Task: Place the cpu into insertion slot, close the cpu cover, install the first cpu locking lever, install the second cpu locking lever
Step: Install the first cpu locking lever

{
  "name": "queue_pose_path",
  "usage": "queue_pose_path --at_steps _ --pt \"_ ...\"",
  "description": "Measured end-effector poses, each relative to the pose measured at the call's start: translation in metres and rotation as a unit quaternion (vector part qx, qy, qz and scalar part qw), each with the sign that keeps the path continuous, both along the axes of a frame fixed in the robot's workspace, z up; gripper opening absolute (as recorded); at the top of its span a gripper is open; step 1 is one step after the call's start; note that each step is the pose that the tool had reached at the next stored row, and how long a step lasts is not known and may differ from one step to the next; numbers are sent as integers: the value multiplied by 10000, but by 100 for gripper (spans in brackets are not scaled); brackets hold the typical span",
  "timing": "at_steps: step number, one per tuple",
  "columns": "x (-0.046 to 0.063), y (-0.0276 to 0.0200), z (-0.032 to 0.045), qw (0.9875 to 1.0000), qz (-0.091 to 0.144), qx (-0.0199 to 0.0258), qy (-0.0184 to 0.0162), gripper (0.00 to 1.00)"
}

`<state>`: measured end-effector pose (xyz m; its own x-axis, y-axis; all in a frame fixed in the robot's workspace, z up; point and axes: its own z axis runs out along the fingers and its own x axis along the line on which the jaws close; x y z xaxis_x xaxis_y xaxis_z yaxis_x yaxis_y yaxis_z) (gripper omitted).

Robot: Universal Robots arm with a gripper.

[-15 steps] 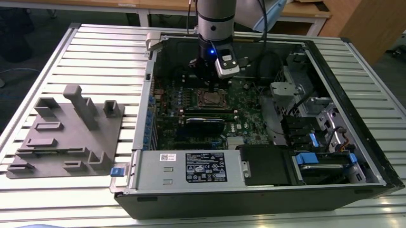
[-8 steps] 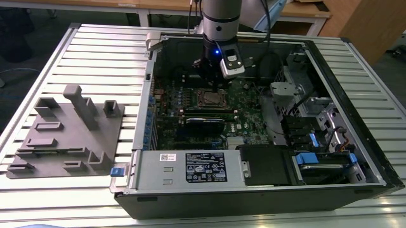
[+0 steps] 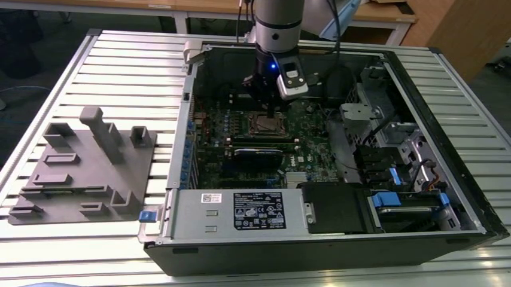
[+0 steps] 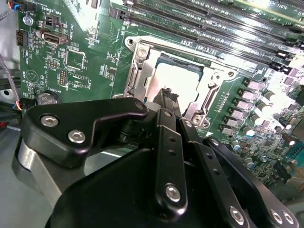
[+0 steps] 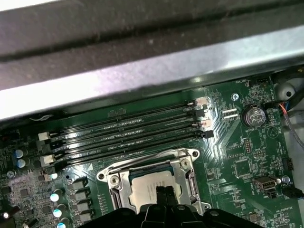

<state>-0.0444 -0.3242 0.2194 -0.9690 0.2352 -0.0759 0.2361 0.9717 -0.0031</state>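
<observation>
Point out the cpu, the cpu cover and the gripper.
cpu (image 4: 176, 81): second wrist view, on its pale metal top, seated in the socket.
cpu cover (image 5: 117, 184): first wrist view, on the silvery frame's side bar beside the chip.
gripper (image 4: 167, 97): second wrist view, at the dark fingertips over the chip.

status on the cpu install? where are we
Looks done: the cpu lies in the insertion slot, and the cpu cover appears down around it. In hand: the gripper is just over the chip, holding nothing visible. Left: both locking levers; I can't tell whether either is latched.
</observation>
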Motion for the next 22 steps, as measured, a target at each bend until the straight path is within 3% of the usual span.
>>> queue_pose_path --at_steps 6,11,16,22 --pt "-2 -3 -7 10000 0 -19 0 11" --pt "-2 -3 -8 10000 3 -87 1 11" --pt "34 -3 -12 9999 32 -111 25 11" --pt "37 -3 -26 9988 479 -112 21 11"
